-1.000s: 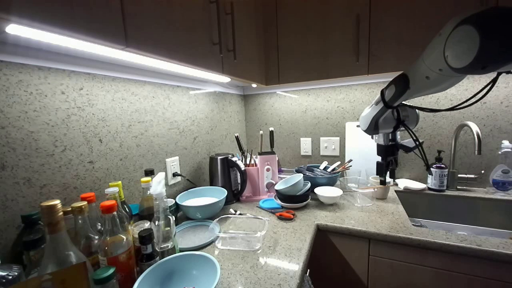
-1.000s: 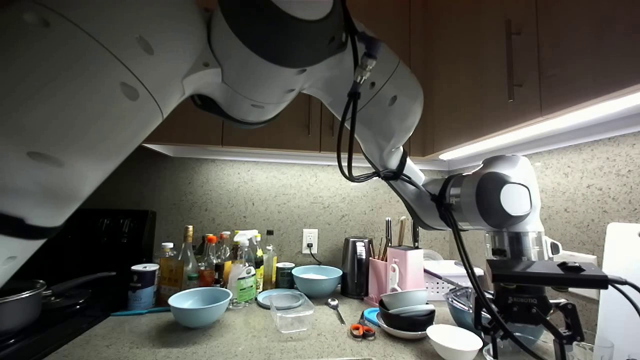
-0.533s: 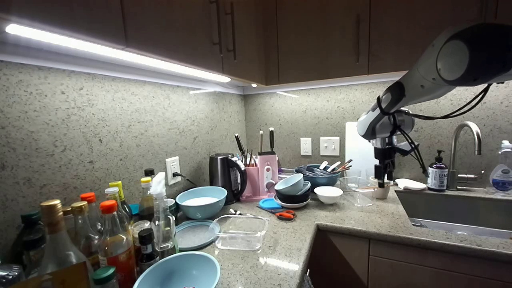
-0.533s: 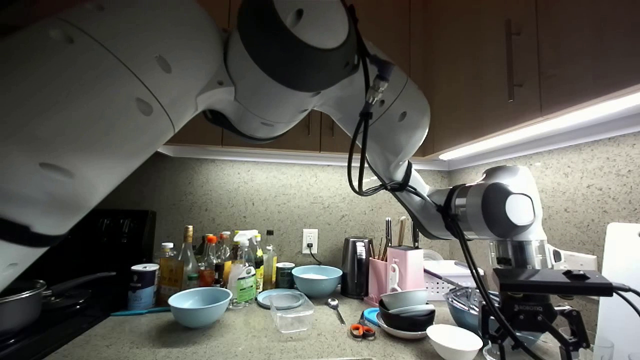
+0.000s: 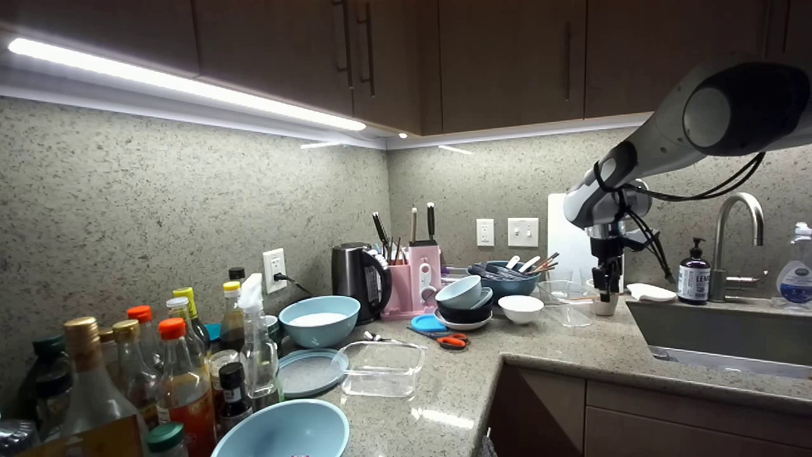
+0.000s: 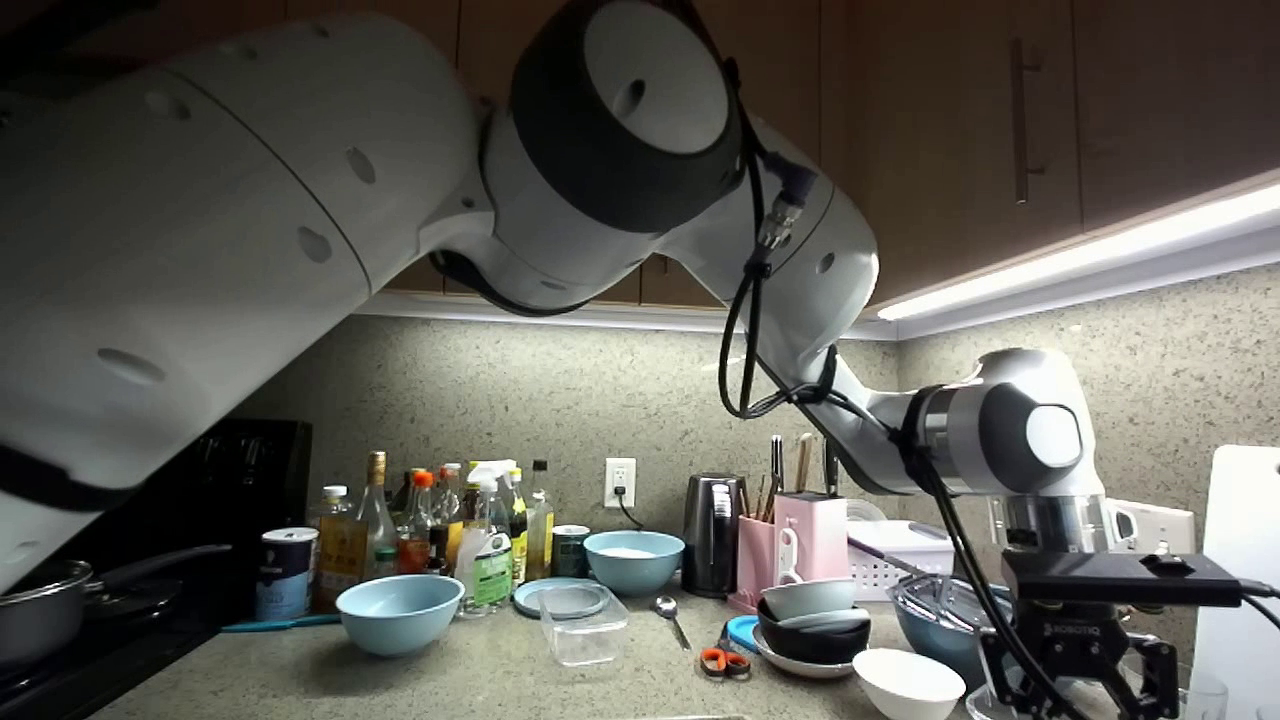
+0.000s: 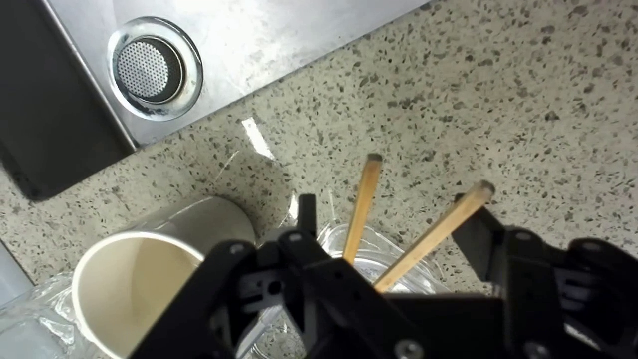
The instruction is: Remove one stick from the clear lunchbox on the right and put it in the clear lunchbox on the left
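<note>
Above the bench (image 7: pixel 523 99), near its edge along the sink (image 7: pixel 239 40), the fingers (image 7: pixel 478 242) hang apart; in the wrist view two wooden sticks (image 7: pixel 432 238) show in the gap, though contact with either cannot be told. The sticks jut over the rim of a clear container (image 5: pixel 574 317), near a pale cup (image 7: pixel 214 222). In an exterior view a clear lunchbox (image 5: pixel 380 384) sits left of the bench's inner corner, set back from the front edge.

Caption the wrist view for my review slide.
Open gripper at two wooden sticks, with a pale cup nearby and the sink drain in the picture's upper left.
</note>
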Controlling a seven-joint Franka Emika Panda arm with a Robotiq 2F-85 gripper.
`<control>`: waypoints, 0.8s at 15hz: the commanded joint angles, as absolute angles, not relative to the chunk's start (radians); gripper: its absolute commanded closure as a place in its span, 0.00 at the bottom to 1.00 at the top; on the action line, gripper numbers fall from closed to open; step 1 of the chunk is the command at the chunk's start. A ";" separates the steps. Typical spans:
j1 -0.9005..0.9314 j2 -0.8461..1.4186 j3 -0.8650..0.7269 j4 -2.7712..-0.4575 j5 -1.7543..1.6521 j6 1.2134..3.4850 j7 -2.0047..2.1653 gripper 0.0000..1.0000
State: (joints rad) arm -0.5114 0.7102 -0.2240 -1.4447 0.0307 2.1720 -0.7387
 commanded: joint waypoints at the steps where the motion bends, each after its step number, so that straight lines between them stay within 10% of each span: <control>1: -0.532 0.726 -0.207 -1.402 0.006 2.145 -0.735 0.59; 7: -0.539 0.732 -0.201 -1.374 0.016 2.134 -0.733 0.97; 12: -0.546 0.734 -0.197 -1.358 0.023 2.122 -0.727 0.97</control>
